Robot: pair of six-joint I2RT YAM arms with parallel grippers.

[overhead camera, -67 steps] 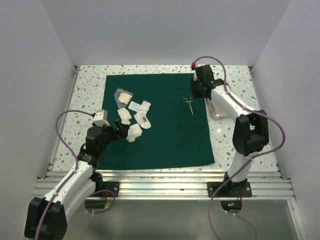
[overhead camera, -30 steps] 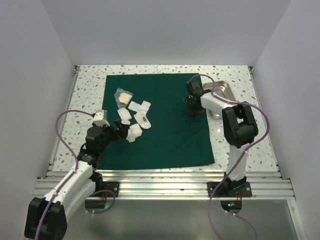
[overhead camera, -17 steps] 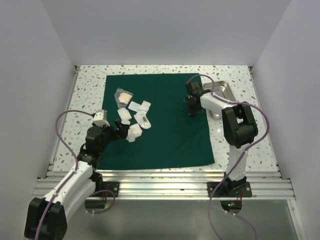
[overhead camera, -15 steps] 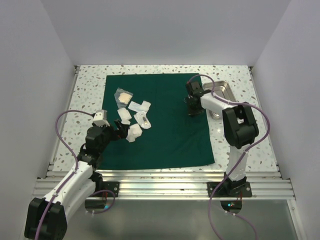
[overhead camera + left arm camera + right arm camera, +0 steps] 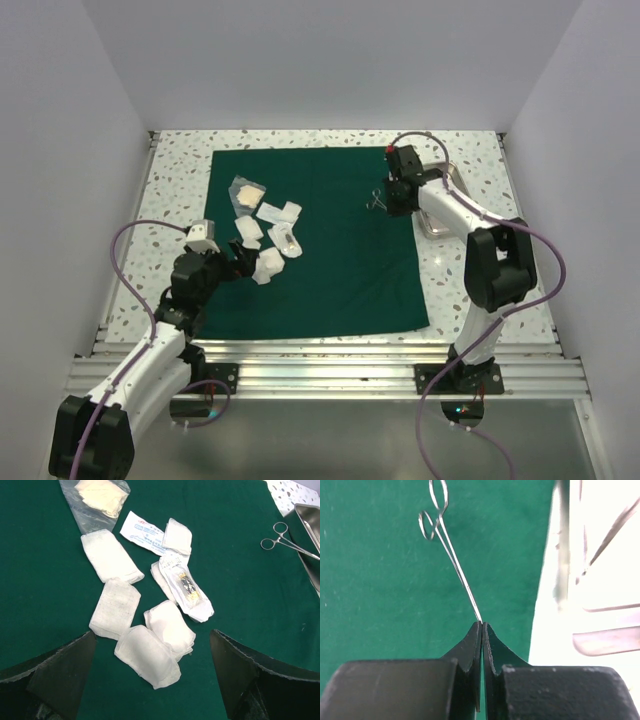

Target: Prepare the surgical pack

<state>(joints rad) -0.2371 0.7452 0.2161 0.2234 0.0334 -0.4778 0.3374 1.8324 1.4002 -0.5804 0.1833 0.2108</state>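
The surgical pack is a dark green drape spread flat on the table. My right gripper is shut on the tip of steel forceps and holds them above the drape's right edge, beside the steel tray. In the right wrist view the jaws pinch the forceps, ring handles pointing away, with the tray to the right. My left gripper is open and empty over white gauze packets. In the left wrist view the gripper straddles the nearest packets.
A clear bag of beige material and a wrapped small item lie among the packets. The tray sits off the drape's right edge on the speckled table. White walls enclose the table.
My right gripper came down onto the forceps lying on the drape, shut on them and lifted them slightly right toward the tray. The left arm has not moved.
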